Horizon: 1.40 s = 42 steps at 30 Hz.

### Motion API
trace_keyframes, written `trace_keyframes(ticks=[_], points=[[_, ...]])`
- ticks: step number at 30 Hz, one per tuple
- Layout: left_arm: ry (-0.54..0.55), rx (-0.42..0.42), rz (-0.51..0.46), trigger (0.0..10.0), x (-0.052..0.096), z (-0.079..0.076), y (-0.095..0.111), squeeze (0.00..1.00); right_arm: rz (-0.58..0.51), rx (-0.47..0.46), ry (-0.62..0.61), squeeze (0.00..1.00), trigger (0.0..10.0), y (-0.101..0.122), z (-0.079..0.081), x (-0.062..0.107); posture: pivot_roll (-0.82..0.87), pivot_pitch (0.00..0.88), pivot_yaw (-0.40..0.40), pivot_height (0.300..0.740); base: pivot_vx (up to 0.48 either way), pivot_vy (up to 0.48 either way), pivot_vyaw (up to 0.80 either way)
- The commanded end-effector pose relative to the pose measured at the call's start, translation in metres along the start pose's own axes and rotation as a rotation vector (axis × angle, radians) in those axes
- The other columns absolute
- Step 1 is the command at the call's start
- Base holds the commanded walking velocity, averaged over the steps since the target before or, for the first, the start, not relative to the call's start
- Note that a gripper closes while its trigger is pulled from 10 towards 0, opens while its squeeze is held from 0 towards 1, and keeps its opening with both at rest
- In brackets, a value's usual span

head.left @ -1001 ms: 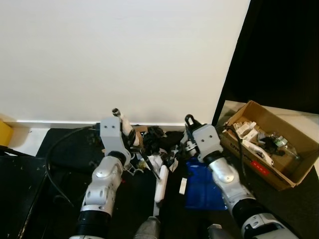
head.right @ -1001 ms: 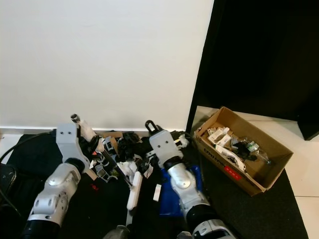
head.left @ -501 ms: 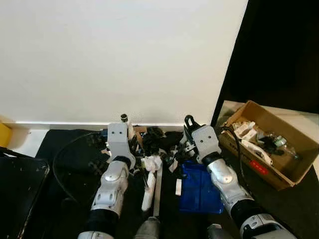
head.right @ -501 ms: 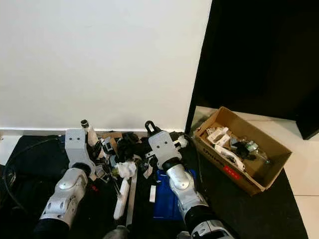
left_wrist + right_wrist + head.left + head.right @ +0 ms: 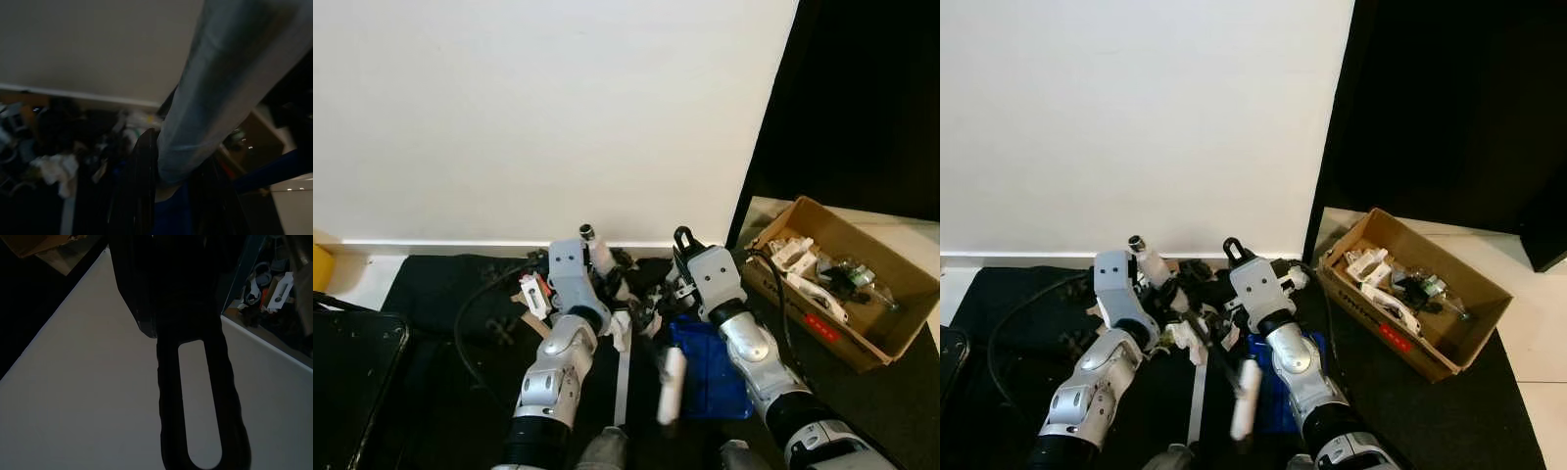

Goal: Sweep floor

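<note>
**Two arms, one pile of litter at the foot of the wall**

Two silver arms reach forward and down toward a heap of debris that lies on the dark floor mat right against the baseboard of the white wall. The scraps are a mix of black and white bits, paper and small plastic pieces, bunched between the two wrists, which suggests they are being gathered there on purpose.

The left end effector sits at the pile's nine o'clock edge. From its wrist camera a thick grey handle runs along the black finger, so I judge it closed around a brush shaft; a white-tipped brush slants down across the mat toward six o'clock. Held low and angled like this, the brush can drag litter sideways.

The right end effector is at the pile's three o'clock side, and a blue dustpan lies flat on the mat just beneath that forearm, its mouth facing the heap. It looks placed to receive what the brush pushes over. Whether the right fingers are clamped on the pan's handle I cannot tell; its wrist view gives a dark looped silhouette against the wall and nothing of the grip.

Further out at three o'clock, well apart from the pile, an open cardboard box holds assorted odds and ends. A black cable loops over the mat at nine o'clock.
</note>
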<state>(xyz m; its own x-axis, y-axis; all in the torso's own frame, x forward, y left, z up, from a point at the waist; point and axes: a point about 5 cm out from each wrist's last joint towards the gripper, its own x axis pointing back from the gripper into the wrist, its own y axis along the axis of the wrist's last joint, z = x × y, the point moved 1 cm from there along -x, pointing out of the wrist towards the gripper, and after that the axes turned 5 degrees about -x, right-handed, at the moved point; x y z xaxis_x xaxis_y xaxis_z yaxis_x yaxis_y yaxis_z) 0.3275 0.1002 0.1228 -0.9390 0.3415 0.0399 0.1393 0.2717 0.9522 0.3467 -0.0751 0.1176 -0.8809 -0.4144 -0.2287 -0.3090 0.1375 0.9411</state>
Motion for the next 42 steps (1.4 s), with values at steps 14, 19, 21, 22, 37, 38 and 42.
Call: trace_keyframes(ticks=[14, 19, 21, 22, 37, 38, 42], points=[[0.165, -0.332, -0.174, 10.0, 0.023, 0.068, 0.081, 0.00, 0.054, -0.027, 0.009, 0.00, 10.0, -0.013, 0.006, 0.009, 0.15, 0.286, 0.136, 0.740, 0.000, 0.000, 0.00], [0.190, -0.409, -0.179, 10.0, 0.025, 0.079, 0.093, 0.00, 0.055, -0.024, 0.005, 0.00, 10.0, -0.014, 0.005, 0.009, 0.15, 0.286, 0.136, 0.740, 0.000, 0.000, 0.00], [0.181, -0.383, -0.174, 10.0, 0.023, 0.081, 0.090, 0.00, 0.052, -0.023, 0.002, 0.00, 10.0, -0.013, 0.005, 0.009, 0.15, 0.292, 0.142, 0.740, 0.000, 0.000, 0.00], [0.171, -0.365, -0.172, 10.0, 0.021, 0.081, 0.088, 0.00, 0.050, -0.022, 0.000, 0.00, 10.0, -0.013, 0.005, 0.009, 0.15, 0.296, 0.141, 0.740, 0.000, 0.000, 0.00], [0.219, -0.315, -0.052, 10.0, -0.007, 0.089, 0.044, 0.00, 0.041, -0.007, -0.002, 0.00, 10.0, -0.011, 0.003, 0.010, 0.12, 0.315, 0.135, 0.740, 0.000, 0.000, 0.00], [0.219, -0.315, -0.052, 10.0, -0.007, 0.089, 0.044, 0.00, 0.041, -0.007, -0.002, 0.00, 10.0, -0.011, 0.003, 0.010, 0.12, 0.315, 0.135, 0.740, 0.000, 0.000, 0.00], [0.243, -0.245, -0.021, 10.0, -0.011, 0.093, 0.032, 0.00, 0.036, -0.003, -0.001, 0.00, 10.0, -0.010, 0.003, 0.009, 0.11, 0.331, 0.137, 0.740, 0.000, 0.000, 0.00]])
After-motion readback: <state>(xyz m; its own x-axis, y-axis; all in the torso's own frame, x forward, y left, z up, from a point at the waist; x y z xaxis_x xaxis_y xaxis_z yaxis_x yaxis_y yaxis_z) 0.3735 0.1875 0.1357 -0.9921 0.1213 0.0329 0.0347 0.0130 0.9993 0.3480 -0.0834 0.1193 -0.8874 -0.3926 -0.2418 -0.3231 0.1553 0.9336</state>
